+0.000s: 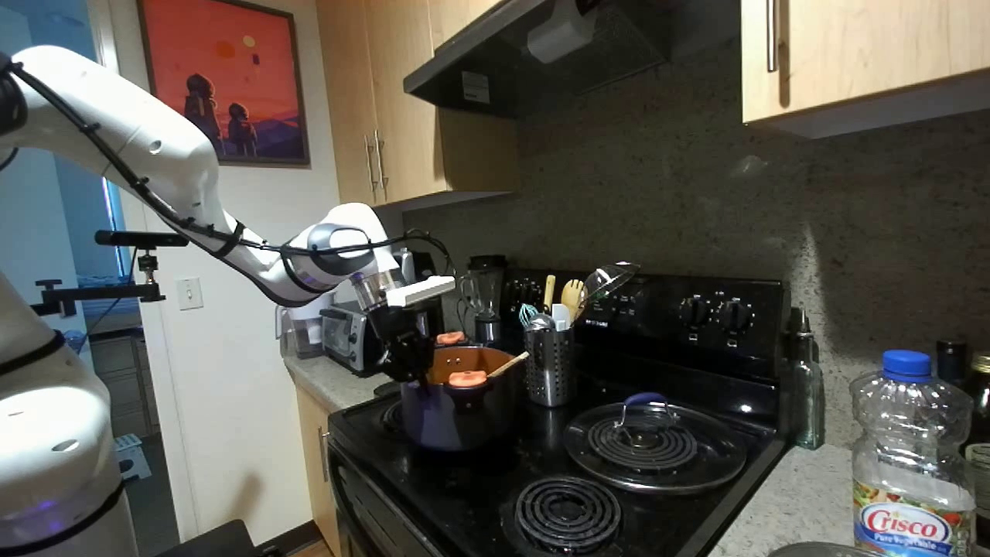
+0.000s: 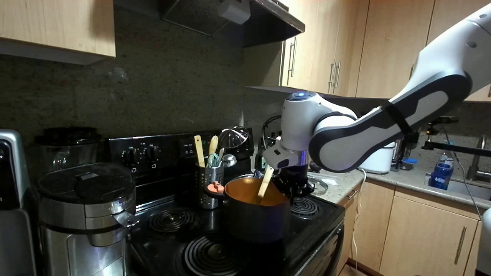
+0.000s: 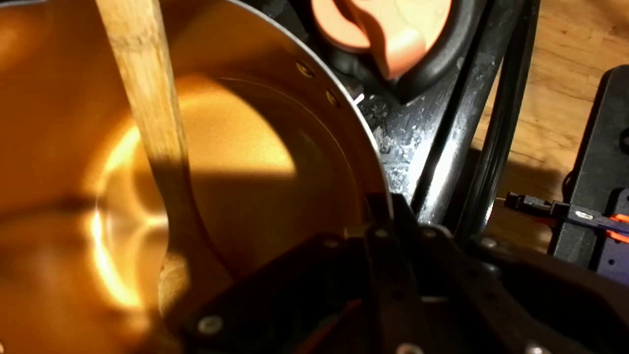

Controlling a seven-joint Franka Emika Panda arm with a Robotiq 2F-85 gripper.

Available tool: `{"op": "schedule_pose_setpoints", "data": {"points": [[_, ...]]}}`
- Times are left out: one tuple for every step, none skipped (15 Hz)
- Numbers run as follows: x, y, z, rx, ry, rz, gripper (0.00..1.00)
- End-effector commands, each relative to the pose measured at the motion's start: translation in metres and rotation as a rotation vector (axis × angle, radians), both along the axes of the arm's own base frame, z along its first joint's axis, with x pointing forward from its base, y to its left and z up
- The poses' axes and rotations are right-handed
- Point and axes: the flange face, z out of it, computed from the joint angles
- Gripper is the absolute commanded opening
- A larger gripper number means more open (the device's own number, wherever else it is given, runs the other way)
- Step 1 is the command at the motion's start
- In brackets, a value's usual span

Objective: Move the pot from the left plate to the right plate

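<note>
In both exterior views, the large dark cylindrical pot with copper-orange inside (image 2: 255, 220) is between the two front coil burners (image 2: 216, 251) of the black electric stove (image 1: 673, 514); I cannot tell whether its bottom touches the surface. The black fingers (image 3: 378, 209) hold the pot by its rim, one on the inner side and one on the outer side. A long light wooden utensil (image 2: 265, 184) leans in the pot and rises above the rim. The slim perforated steel holder (image 1: 551, 367) stands near, and the flat round glass lid with blue handle (image 1: 656, 449) lies farther back.
</note>
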Motion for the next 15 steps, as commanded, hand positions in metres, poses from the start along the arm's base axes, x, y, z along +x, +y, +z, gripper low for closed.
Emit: {"op": "schedule_pose_setpoints", "data": {"points": [[-0.003, -0.012, 0.019, -0.019, -0.06, -0.051, 0.05], [-0.005, -0.016, 0.019, -0.021, -0.062, -0.065, 0.05], [-0.006, -0.02, 0.018, -0.022, -0.061, -0.078, 0.05], [-0.008, -0.024, 0.017, -0.02, -0.061, -0.093, 0.05], [-0.009, -0.028, 0.016, -0.019, -0.059, -0.104, 0.05], [-0.011, -0.032, 0.015, -0.017, -0.054, -0.114, 0.05], [-0.012, -0.036, 0.014, -0.016, -0.051, -0.124, 0.05], [-0.015, -0.04, 0.014, -0.016, -0.049, -0.134, 0.05], [-0.018, -0.044, 0.015, -0.019, -0.045, -0.146, 0.05], [-0.023, -0.049, 0.016, -0.022, -0.044, -0.157, 0.05], [-0.027, -0.053, 0.017, -0.024, -0.04, -0.169, 0.05], [-0.033, -0.059, 0.019, -0.027, -0.038, -0.184, 0.05], [-0.039, -0.064, 0.022, -0.03, -0.036, -0.198, 0.05], [-0.044, -0.069, 0.026, -0.034, -0.035, -0.212, 0.05], [-0.05, -0.075, 0.032, -0.038, -0.037, -0.228, 0.05]]}}
